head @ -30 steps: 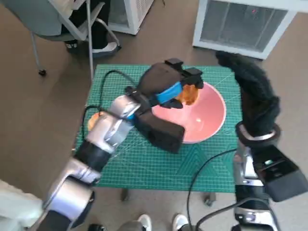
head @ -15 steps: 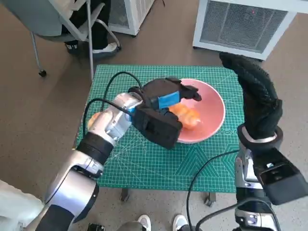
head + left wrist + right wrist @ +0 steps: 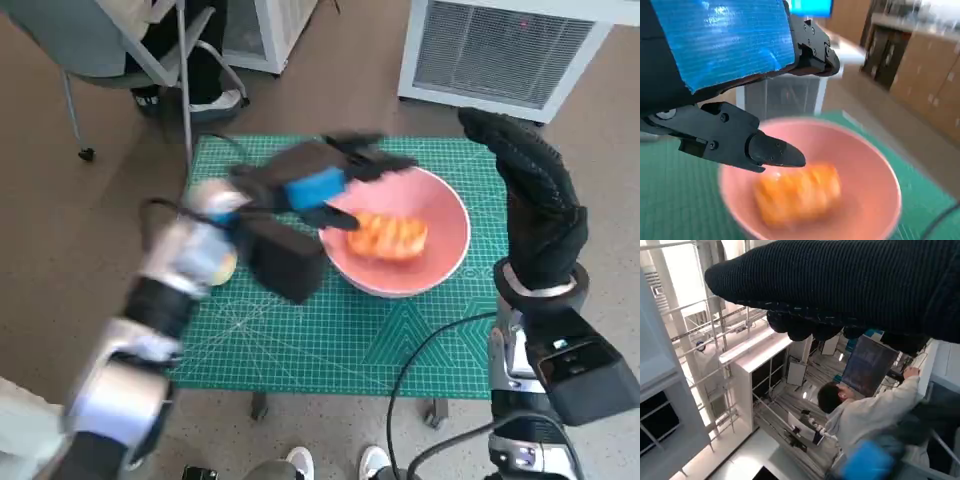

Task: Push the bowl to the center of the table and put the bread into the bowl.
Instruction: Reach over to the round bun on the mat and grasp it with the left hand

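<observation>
The bench, covered by a green cutting mat, carries the pink bowl toward its middle and a little to the right, which suits the task's call for a central spot. The bread lies inside the bowl on its floor, so the placing looks done. The left hand hovers blurred over the bowl's left rim, its fingers spread and holding nothing, while the right hand stands raised off the bench's right edge, clear of the work, its fingers extended and empty.
</observation>
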{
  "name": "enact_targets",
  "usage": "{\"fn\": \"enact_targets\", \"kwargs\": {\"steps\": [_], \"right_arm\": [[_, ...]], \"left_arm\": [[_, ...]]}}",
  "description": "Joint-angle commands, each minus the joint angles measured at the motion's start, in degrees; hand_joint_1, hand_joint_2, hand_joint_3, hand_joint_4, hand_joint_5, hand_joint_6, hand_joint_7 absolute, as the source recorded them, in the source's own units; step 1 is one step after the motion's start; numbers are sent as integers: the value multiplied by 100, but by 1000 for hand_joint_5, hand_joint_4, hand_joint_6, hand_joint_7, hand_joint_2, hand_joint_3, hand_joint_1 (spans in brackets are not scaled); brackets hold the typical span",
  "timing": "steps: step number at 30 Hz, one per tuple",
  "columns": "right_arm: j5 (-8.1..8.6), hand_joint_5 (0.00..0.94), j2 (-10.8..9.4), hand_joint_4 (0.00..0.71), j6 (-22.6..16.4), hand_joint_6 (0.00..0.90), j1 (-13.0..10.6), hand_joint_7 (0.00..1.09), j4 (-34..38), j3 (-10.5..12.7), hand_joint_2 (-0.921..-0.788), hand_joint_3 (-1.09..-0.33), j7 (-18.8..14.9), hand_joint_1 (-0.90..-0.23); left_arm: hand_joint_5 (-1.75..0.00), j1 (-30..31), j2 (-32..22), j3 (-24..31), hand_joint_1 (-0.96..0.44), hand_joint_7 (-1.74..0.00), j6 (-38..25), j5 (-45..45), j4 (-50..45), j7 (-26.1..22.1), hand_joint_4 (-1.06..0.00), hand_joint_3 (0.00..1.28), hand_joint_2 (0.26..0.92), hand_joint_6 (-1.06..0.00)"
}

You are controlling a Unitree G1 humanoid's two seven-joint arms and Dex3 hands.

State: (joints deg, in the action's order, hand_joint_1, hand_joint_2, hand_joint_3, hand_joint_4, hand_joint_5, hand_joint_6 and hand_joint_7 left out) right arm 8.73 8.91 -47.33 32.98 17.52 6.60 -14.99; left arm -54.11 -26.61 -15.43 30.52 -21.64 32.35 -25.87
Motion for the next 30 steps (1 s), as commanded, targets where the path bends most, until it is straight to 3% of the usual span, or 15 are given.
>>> {"fn": "enact_targets", "kwargs": {"steps": [1,15,30], "right_arm": [[11,7,17,318,21,9,-96,729,26,-8,-921,-713,2,-544],[100,6,-19,317,-37,10,9,720,185,-59,-921,-716,-68,-537],[184,5,6,317,-108,7,143,727,394,-99,-921,-723,-218,-546]], "left_arm": [[-28,348,-610,428,-335,-73,61,296,-534,-149,-223,31,917,-350],[-27,1398,-1777,1128,-282,-72,-815,341,-1714,-501,-279,8,914,-399],[-9,2037,-2010,1056,-291,-38,-1083,279,-1542,-640,-287,10,916,-408]]}}
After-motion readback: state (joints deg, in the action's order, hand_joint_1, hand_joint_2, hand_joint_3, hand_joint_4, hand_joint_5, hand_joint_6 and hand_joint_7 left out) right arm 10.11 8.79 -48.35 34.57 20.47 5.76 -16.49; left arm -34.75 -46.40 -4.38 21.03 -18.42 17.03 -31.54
